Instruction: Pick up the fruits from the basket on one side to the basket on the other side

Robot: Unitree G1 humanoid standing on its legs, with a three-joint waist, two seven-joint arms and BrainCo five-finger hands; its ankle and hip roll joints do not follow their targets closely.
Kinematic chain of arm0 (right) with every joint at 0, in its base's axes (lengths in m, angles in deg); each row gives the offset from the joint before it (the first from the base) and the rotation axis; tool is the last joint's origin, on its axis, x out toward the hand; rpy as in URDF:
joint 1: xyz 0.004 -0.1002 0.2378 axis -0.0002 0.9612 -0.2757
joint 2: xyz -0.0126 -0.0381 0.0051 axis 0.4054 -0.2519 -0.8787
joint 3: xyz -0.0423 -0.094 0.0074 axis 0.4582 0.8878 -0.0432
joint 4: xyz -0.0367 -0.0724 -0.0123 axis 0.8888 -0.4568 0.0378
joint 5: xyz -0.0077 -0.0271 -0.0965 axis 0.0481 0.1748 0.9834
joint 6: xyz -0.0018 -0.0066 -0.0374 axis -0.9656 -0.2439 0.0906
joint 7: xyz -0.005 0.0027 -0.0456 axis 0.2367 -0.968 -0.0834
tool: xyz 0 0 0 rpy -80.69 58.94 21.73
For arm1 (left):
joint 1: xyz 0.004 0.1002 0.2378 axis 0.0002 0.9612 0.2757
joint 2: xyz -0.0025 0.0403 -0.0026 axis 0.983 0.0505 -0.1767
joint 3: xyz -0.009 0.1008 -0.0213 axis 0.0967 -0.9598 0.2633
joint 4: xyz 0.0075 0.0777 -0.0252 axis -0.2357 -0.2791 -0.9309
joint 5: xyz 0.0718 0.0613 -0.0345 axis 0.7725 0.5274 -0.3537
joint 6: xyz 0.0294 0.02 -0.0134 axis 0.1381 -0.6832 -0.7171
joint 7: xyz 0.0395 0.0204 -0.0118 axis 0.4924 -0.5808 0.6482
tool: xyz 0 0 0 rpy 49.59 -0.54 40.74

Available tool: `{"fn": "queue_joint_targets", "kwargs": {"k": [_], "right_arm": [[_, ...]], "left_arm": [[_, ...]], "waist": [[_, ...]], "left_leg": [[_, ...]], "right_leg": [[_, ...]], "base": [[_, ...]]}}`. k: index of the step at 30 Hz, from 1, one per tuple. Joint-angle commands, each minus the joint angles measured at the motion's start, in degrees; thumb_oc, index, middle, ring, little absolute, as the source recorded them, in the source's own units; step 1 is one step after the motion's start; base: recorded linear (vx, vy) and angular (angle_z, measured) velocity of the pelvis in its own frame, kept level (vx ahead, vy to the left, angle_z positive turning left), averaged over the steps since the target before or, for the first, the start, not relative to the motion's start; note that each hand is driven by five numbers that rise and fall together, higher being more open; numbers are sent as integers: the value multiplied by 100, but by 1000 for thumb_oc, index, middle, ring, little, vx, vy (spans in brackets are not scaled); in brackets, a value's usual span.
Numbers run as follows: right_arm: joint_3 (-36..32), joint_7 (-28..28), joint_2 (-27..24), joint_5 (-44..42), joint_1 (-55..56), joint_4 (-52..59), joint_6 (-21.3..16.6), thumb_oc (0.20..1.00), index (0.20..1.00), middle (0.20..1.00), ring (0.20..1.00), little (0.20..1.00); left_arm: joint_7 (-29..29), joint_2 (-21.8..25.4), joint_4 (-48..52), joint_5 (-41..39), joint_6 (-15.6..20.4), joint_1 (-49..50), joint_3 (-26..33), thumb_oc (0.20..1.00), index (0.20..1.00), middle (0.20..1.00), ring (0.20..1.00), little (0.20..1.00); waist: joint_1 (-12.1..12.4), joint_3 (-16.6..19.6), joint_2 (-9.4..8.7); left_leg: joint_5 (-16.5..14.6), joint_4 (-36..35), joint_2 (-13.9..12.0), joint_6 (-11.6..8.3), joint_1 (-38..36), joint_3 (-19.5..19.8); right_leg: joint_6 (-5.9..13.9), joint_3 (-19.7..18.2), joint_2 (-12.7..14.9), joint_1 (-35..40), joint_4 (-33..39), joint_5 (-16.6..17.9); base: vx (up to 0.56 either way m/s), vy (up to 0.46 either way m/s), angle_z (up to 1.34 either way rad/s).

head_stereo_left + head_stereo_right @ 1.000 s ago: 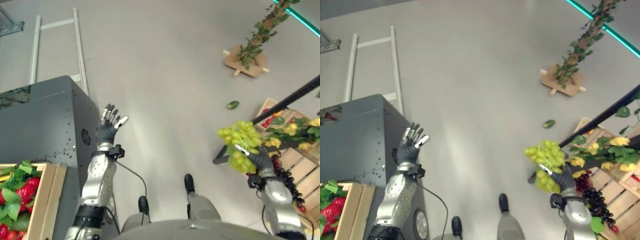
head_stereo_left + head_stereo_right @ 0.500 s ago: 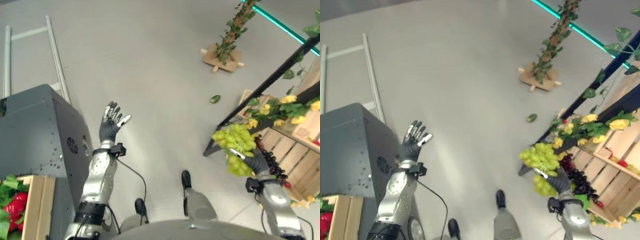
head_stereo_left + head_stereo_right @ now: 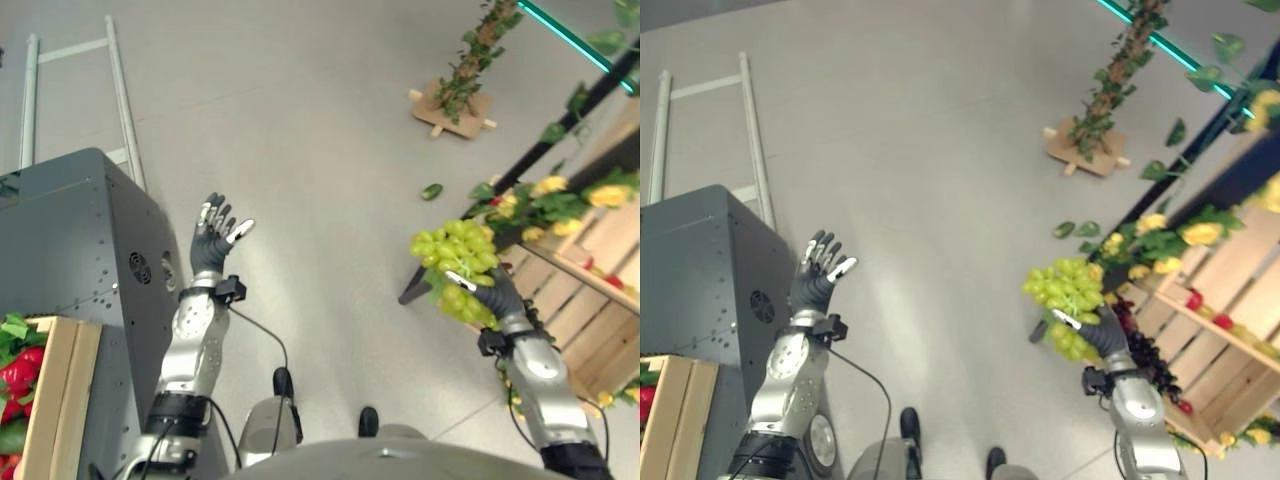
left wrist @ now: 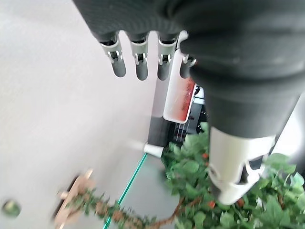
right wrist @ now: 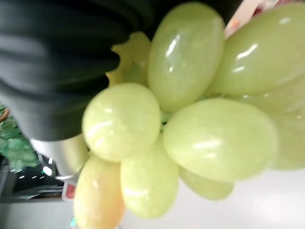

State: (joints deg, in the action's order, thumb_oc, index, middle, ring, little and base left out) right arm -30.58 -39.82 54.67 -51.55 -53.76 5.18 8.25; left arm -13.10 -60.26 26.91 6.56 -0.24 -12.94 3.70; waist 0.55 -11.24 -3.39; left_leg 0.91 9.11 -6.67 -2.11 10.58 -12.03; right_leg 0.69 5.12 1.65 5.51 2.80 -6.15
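We see our right hand (image 3: pixel 500 297) with its fingers curled round a bunch of green grapes (image 3: pixel 455 262), holding it in the air above the grey floor (image 3: pixel 320 150), just beside the wooden crate shelf (image 3: pixel 1215 330) with dark grapes (image 3: pixel 1140 345). Our left hand (image 3: pixel 210 245) is raised beside the grey cabinet (image 3: pixel 70 240), fingers spread and holding nothing.

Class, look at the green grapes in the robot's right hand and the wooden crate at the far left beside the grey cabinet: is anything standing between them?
Yes, the robot's raised left arm is between them. The right hand holds the green grapes above bare floor; the open left hand is raised beside the grey cabinet, near the wooden crate.
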Motion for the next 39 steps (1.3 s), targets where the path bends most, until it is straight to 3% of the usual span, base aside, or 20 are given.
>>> {"fn": "queue_joint_targets", "kwargs": {"k": [1,2,5,8,9,10,12,13,19,21,25,28,31,35,39], "right_arm": [[-466,222,-252,126,-103,437,-468,200,200,200,200,200],[-498,290,-272,133,-148,388,-482,200,200,200,200,200],[-541,322,-309,143,-161,330,-497,200,200,200,200,200],[-595,272,-327,84,-126,330,-490,200,200,200,200,200],[-611,211,-311,7,-153,328,-488,200,200,200,200,200],[-607,209,-311,4,-154,326,-489,200,200,200,200,200],[-554,173,-255,-122,-215,200,-491,200,200,200,200,200],[-541,202,-185,-116,-263,105,-468,200,200,200,200,200],[-634,375,-132,-157,-299,-191,-453,200,200,200,200,200],[-658,495,-70,-232,-460,-459,-438,200,200,200,200,200],[-609,667,-22,-364,-721,-773,-437,200,200,200,200,200],[-633,898,16,-494,-987,-1153,-426,200,200,200,200,200],[-715,1039,-10,-600,-1093,-1432,-441,200,200,200,200,200],[-932,1212,-164,-606,-1186,-1718,-398,200,200,200,200,200],[-1051,1372,-415,-542,-1353,-2020,-354,200,200,200,200,200]], "left_arm": [[-36,23,171,45,353,-299,75,1000,1000,1000,1000,1000],[-64,23,163,56,336,-308,60,1000,1000,1000,1000,1000],[-95,34,211,92,326,-281,82,1000,1000,1000,1000,1000],[-180,47,300,72,315,-202,90,1000,1000,1000,1000,1000],[-252,59,405,28,308,-130,131,1000,1000,1000,1000,1000],[-253,62,407,27,308,-127,134,1000,1000,1000,1000,1000],[-256,78,394,-28,300,-106,154,1000,1000,1000,1000,1000],[-272,82,450,-76,292,-81,152,1000,1000,1000,1000,1000],[-335,155,536,-22,287,15,146,1000,1000,1000,1000,1000],[-291,218,566,43,310,8,158,1000,1000,1000,1000,1000],[-231,292,580,75,324,-11,149,1000,1000,1000,1000,1000],[-182,369,573,66,300,-46,144,1000,1000,1000,1000,1000],[-153,391,577,67,287,-128,162,1000,1000,1000,1000,1000],[-223,398,650,39,243,-36,193,1000,1000,1000,1000,1000],[-303,363,696,10,204,5,150,1000,1000,1000,1000,1000]], "waist": [[-63,138,241],[-59,69,247],[-87,17,195],[-183,15,142],[-243,78,0],[-249,78,1],[-314,143,-21],[-358,200,52],[-400,295,83],[-436,310,63],[-453,231,52],[-373,199,78],[-382,142,57],[-364,200,22],[-333,258,99]], "left_leg": [[1153,-863,113,-227,769,406],[1137,-952,209,-313,763,838],[1000,-836,312,-358,738,1241],[711,-502,370,-289,661,1396],[71,-5,653,-236,474,1818],[33,36,653,-233,486,1823],[-403,165,789,-180,209,2115],[-506,-76,861,-101,-24,2284],[-365,-609,758,-49,-216,2120],[-346,-833,798,48,-276,1963],[-376,-800,821,106,-265,1855],[-402,-857,708,64,-260,1757],[-466,-735,712,34,-235,1734],[-468,-787,685,24,-274,1631],[-410,-934,634,-28,-317,1621]], "right_leg": [[250,-4,-68,42,-586,-860],[193,-21,-159,0,-551,-818],[201,12,-163,-32,-509,-704],[251,84,-96,-105,-410,-514],[338,64,100,-293,-290,-249],[341,68,97,-283,-287,-256],[391,-52,168,-458,-248,-135],[423,-163,137,-550,-217,-59],[528,-242,209,-618,-248,-1],[656,-299,375,-839,-390,34],[767,-450,421,-1120,-707,78],[877,-274,758,-1284,-464,432],[938,-236,816,-1353,-120,677],[917,-149,813,-1289,109,821],[887,-136,764,-1257,194,755]], "base": [[-241,-128,0],[-165,-91,4],[-148,-53,13],[-169,33,16],[-162,54,5],[-216,80,3],[-79,116,-11],[-30,140,-23],[0,157,-21],[-53,215,-21],[-61,88,-27],[-12,-48,-18],[22,-43,-21],[67,-74,0],[53,-91,-5]]}}
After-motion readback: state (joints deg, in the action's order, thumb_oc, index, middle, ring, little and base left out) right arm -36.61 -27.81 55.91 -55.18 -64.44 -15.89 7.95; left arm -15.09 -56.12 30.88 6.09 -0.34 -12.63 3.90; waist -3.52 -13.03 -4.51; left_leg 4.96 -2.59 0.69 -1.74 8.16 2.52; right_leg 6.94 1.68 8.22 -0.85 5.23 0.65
